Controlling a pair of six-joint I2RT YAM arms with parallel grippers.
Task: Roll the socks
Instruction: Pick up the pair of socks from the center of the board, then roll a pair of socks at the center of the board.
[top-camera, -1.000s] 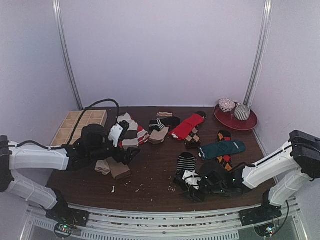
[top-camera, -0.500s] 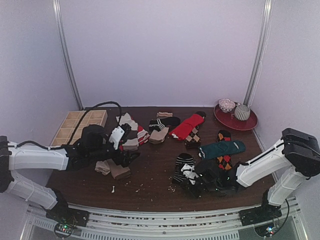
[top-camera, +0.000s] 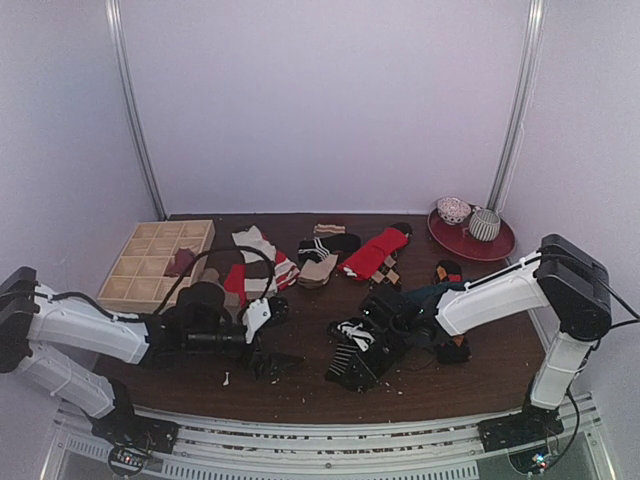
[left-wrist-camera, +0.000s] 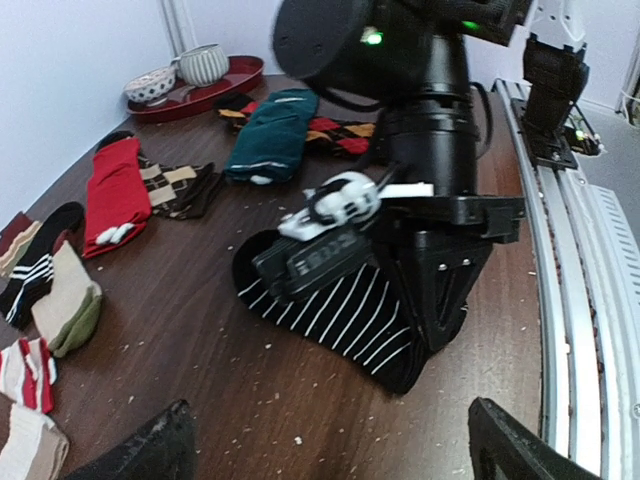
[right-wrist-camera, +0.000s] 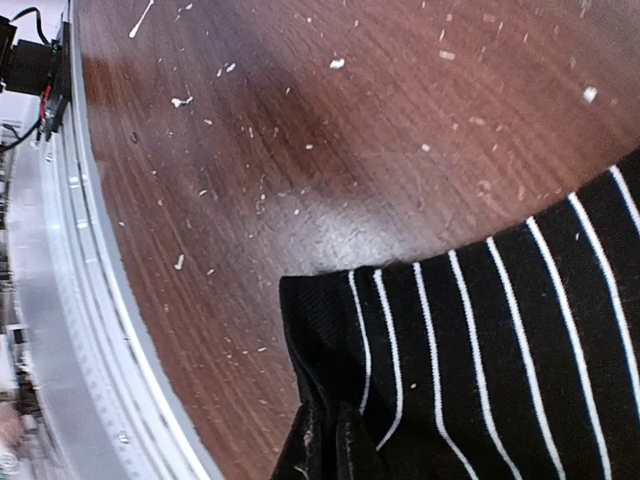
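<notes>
1. Soft, even light is cast from above; the pale walls (top-camera: 320, 100) are tinted faintly lilac.
2. Only weak shadows are thrown; a dull sheen is seen on the counter (right-wrist-camera: 300, 150).
3. The stripes of the black striped sock (right-wrist-camera: 500, 350) are rendered crisply.
4. The fingers (left-wrist-camera: 140, 455) of the left pincer (left-wrist-camera: 330, 415) are shown dark and blurred at the bottom edge.

Bench: dark brown wood (top-camera: 305, 305), pale specks (right-wrist-camera: 180, 100) scattered along my near edge.
Far left: wooden divided tray (top-camera: 150, 262).
Far right: red plate (top-camera: 497, 250).
Middle, towards the back: red sock (top-camera: 372, 252), tan sock (top-camera: 318, 268), argyle sock (left-wrist-camera: 180, 185), dark teal sock (left-wrist-camera: 270, 135).
Nearest me: black-and-white striped sock (left-wrist-camera: 330, 310), partly bunched.
</notes>
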